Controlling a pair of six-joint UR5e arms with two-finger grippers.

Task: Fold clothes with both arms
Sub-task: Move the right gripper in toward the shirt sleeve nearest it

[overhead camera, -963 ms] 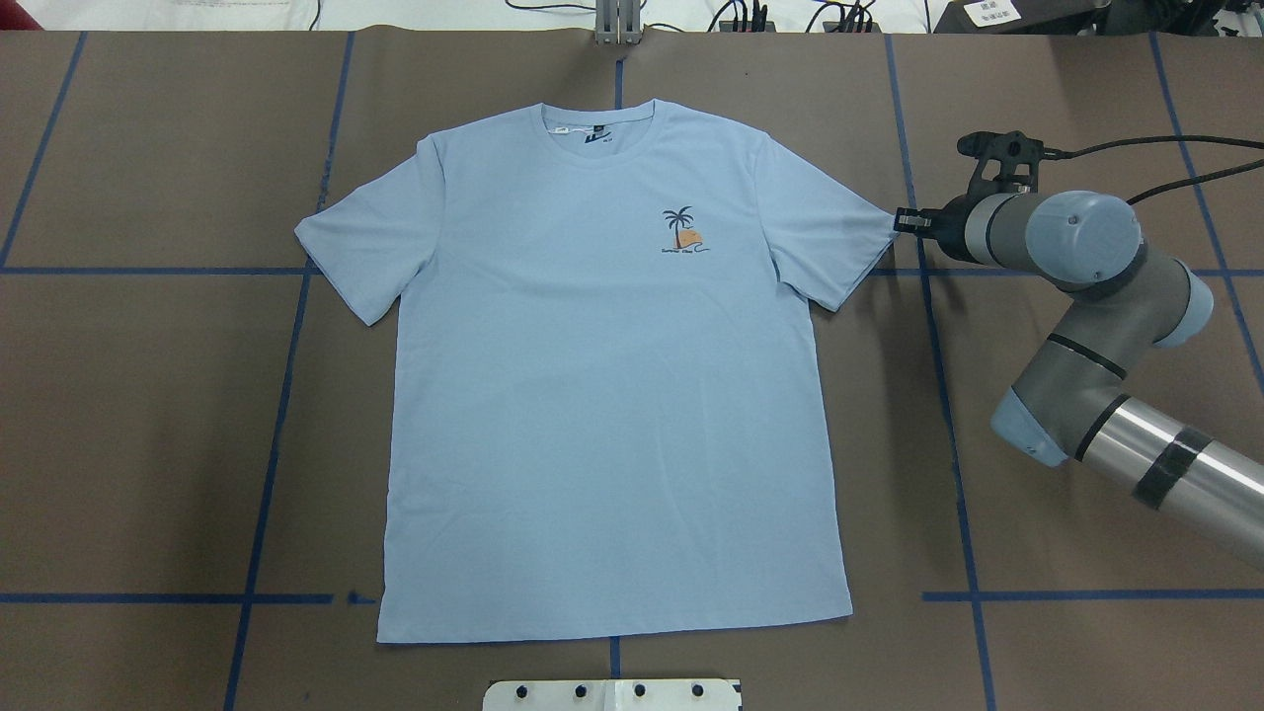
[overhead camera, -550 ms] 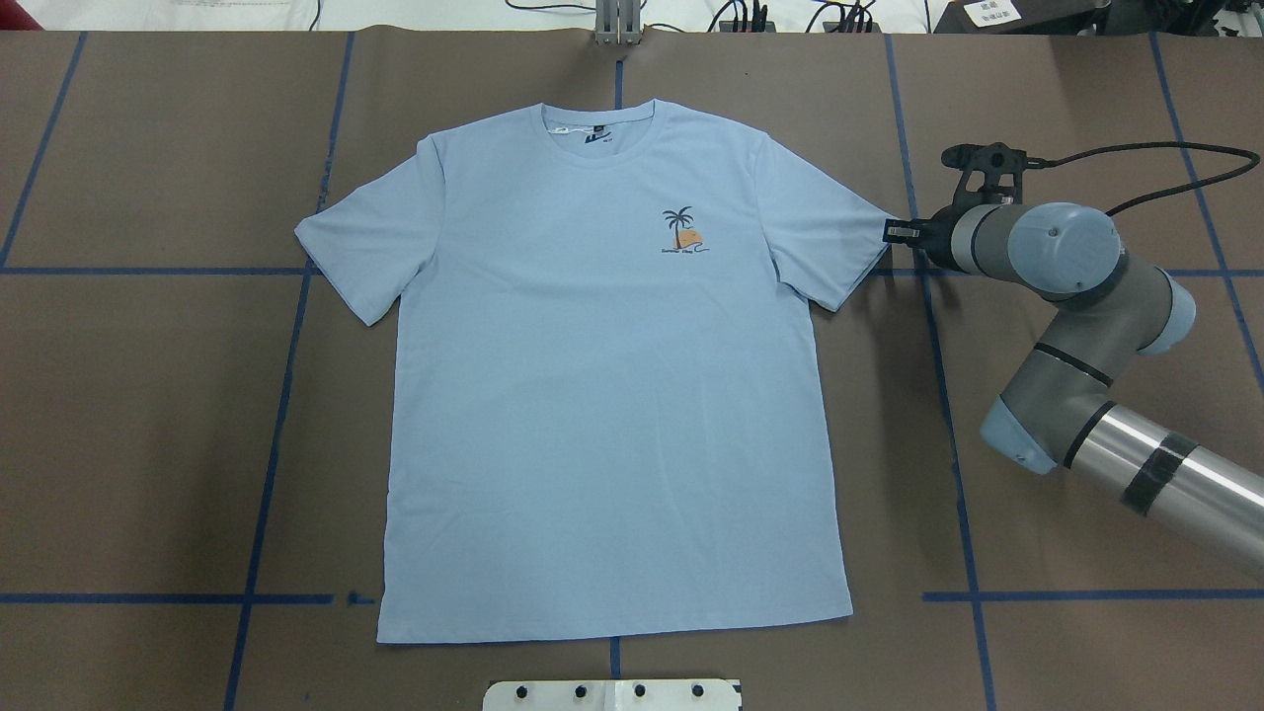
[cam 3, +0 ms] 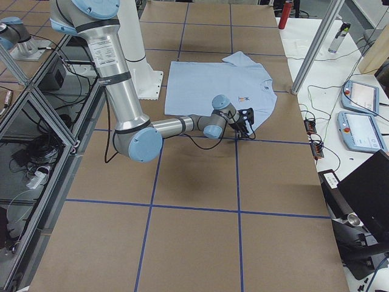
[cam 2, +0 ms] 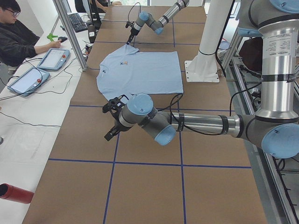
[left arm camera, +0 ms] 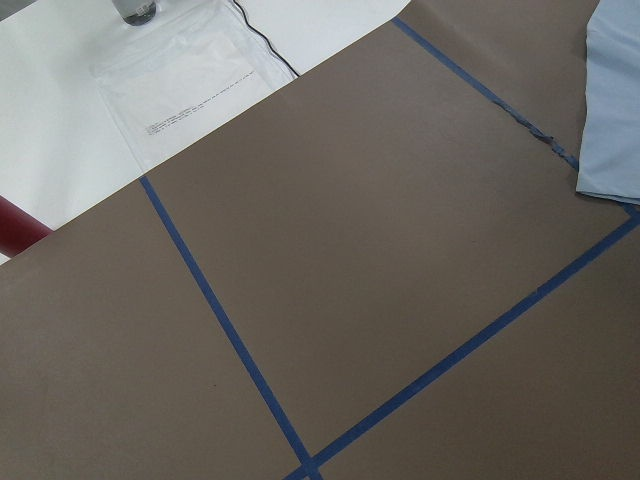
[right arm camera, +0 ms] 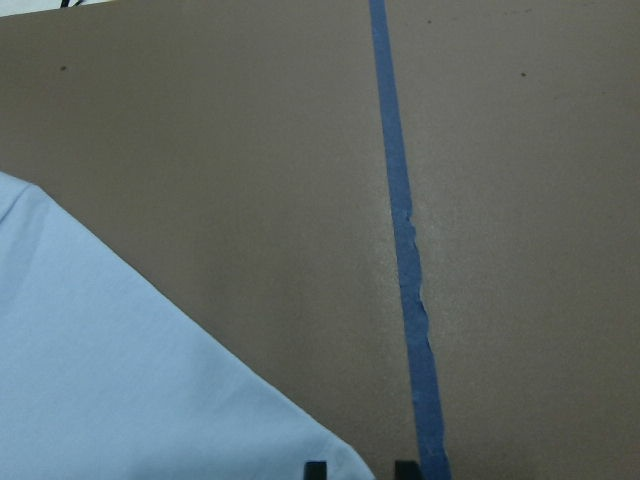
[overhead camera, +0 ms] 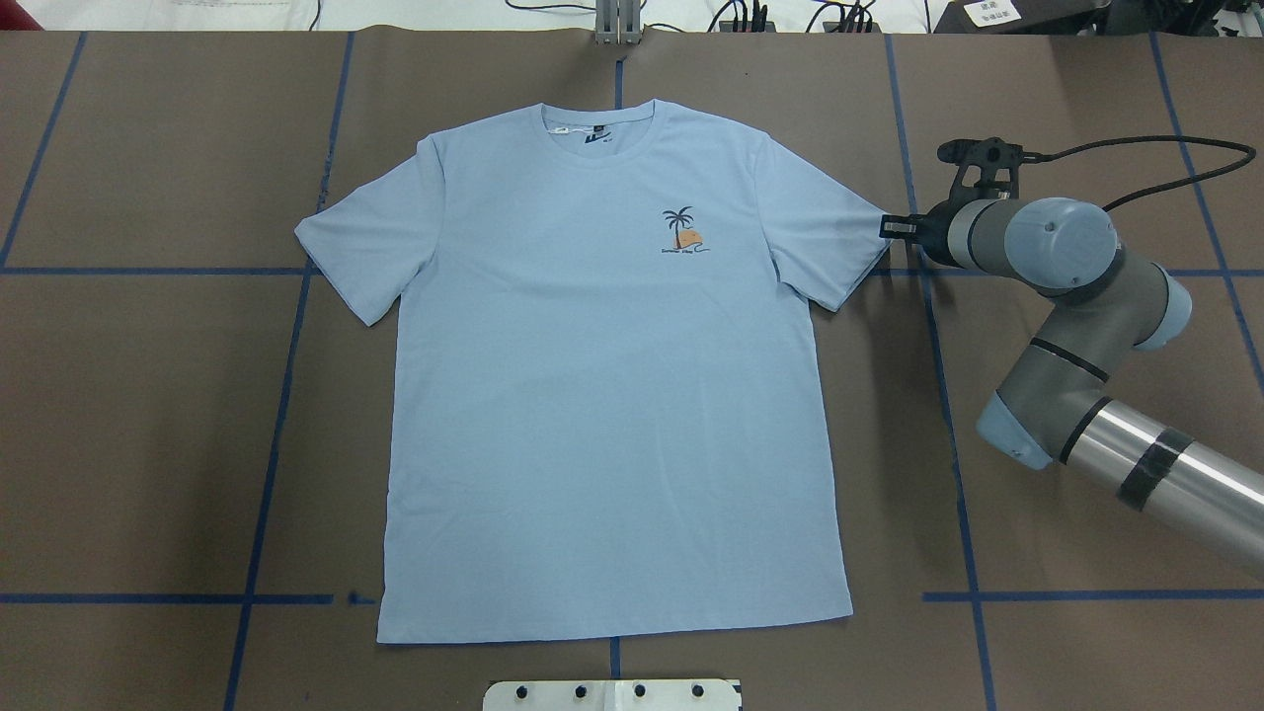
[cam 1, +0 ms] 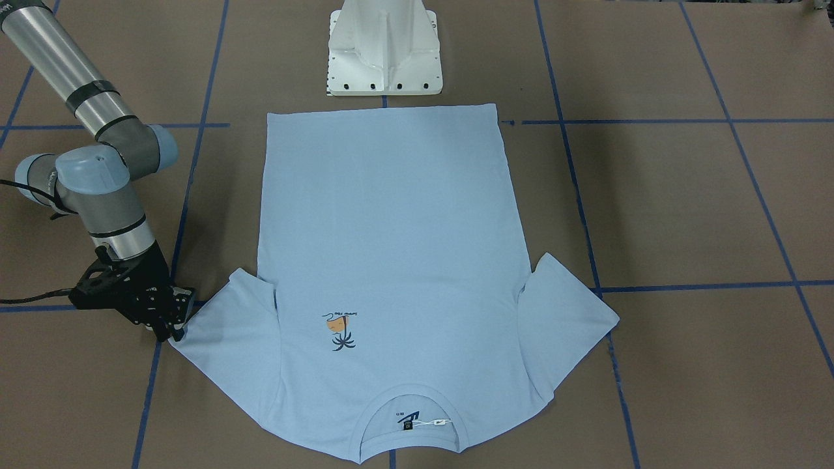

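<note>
The right arm (overhead camera: 1207, 496) and left arm (cam 2: 205, 123) are silver-grey tubes with light blue joint caps (overhead camera: 1062, 229), black bands (overhead camera: 1145, 470) and black cables (overhead camera: 1175, 141).

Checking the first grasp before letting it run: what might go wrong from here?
The right gripper sits at the very corner of the T-shirt sleeve; closing there might catch only the edge and slip. The left gripper is away from the T-shirt, so a one-sided pull might drag it askew.

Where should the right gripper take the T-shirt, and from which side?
Take the sleeve corner on the robot's right, coming from outboard, low along the table. The T-shirt lies flat, and that jutting corner offers a free edge. The right gripper sits open at it.
</note>
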